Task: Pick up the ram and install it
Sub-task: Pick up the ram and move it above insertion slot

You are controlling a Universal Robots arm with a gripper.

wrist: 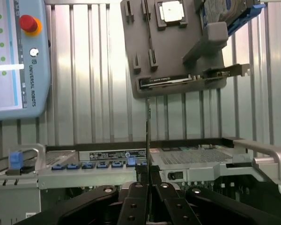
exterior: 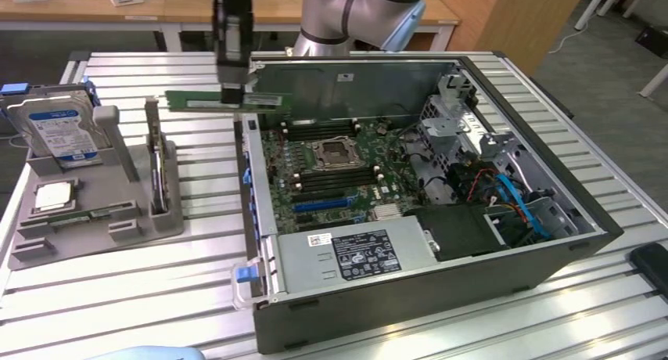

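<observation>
The ram [exterior: 224, 102] is a long thin green board, held level in the air by its middle. My gripper [exterior: 233, 90] hangs straight down and is shut on it, just over the near-left wall of the open computer case [exterior: 261, 297], at the case's far corner. In the wrist view the ram [wrist: 148, 136] shows edge-on as a thin dark line rising from between the black fingers [wrist: 136, 194], with the gripper [wrist: 149, 176] closed around it. Below and to the exterior view's right lies the motherboard [exterior: 313, 180] with its long memory slots beside the processor socket [exterior: 336, 150].
A grey parts holder [exterior: 146, 223] at the exterior view's left carries a blue-labelled hard drive [exterior: 62, 133], a silver processor chip [exterior: 55, 196] and an upright card [exterior: 155, 160]. A teach pendant [wrist: 14, 56] lies on the slatted table. The case holds a power supply [exterior: 355, 254] and drive cage [exterior: 459, 117].
</observation>
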